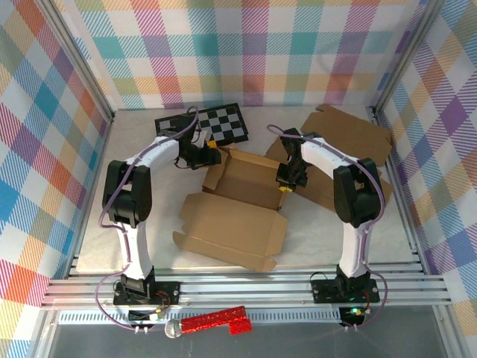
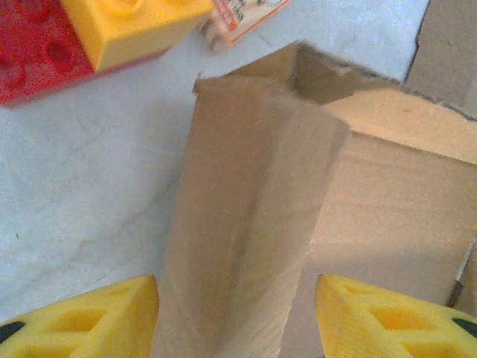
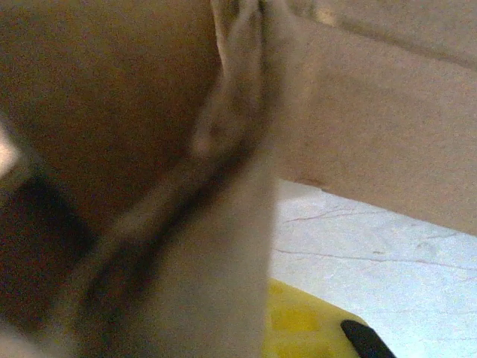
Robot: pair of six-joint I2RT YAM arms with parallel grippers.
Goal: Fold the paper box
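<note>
The brown paper box (image 1: 242,186) lies half folded in the middle of the table, its lid flap (image 1: 231,227) spread flat toward the arms. My left gripper (image 1: 203,155) is at the box's back left corner. In the left wrist view its yellow fingers (image 2: 89,317) stand apart, open, with an upright cardboard flap (image 2: 246,216) between them and a gap on the right side. My right gripper (image 1: 285,181) is at the box's right wall, shut on that wall (image 3: 223,246); one yellow finger (image 3: 313,324) presses against the cardboard.
A checkerboard sheet (image 1: 223,123) lies at the back, and another flat cardboard piece (image 1: 350,134) at the back right. Red (image 2: 37,52) and yellow (image 2: 134,26) blocks sit just beyond the left flap. Plaid walls close in three sides.
</note>
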